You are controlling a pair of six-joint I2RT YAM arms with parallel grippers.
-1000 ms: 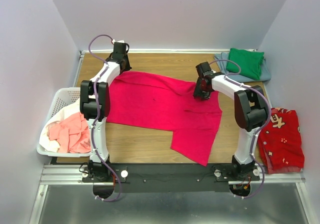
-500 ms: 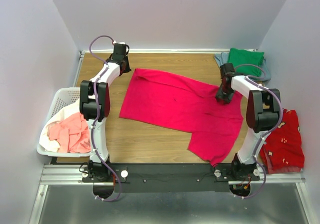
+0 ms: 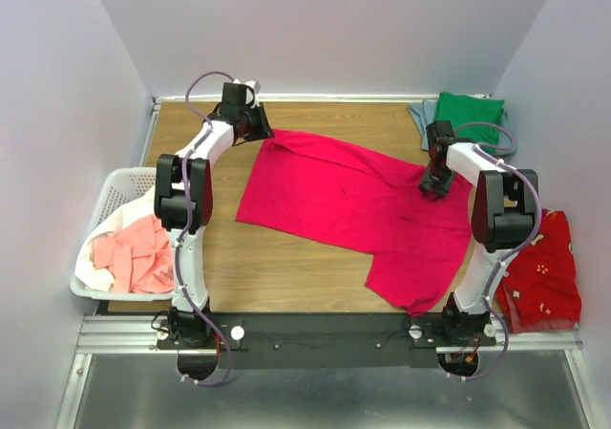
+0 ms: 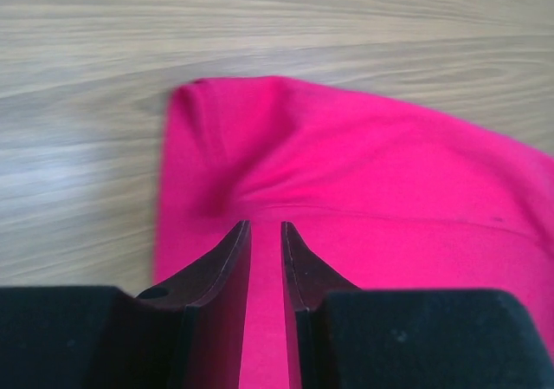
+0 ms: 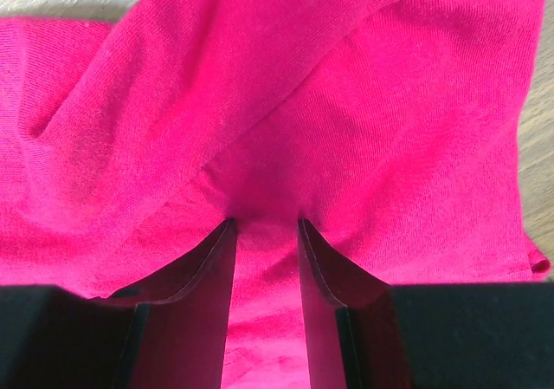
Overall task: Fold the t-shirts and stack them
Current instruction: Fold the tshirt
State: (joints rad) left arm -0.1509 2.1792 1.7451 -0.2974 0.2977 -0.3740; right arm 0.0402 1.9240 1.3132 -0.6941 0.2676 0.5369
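A crimson-pink t-shirt (image 3: 334, 195) lies spread across the wooden table. My left gripper (image 3: 263, 131) is at its far left corner. In the left wrist view the jaws (image 4: 265, 226) stand almost closed, with the cloth (image 4: 363, 172) lying loose below their tips. My right gripper (image 3: 432, 185) is on the shirt's right part. In the right wrist view its jaws stand part open on the cloth (image 5: 346, 103). A folded green t-shirt (image 3: 468, 118) lies on a grey-blue one (image 3: 418, 114) at the far right corner.
A white lattice basket (image 3: 115, 185) at the left edge holds a salmon-pink t-shirt (image 3: 134, 252) and white cloth (image 3: 115, 224). A red patterned cloth (image 3: 539, 267) lies off the table's right side. Bare wood (image 3: 286, 267) shows in front of the shirt.
My right gripper has dragged the crimson-pink shirt to the right across the table. My left gripper has moved right from the far left corner to the shirt's far left corner.
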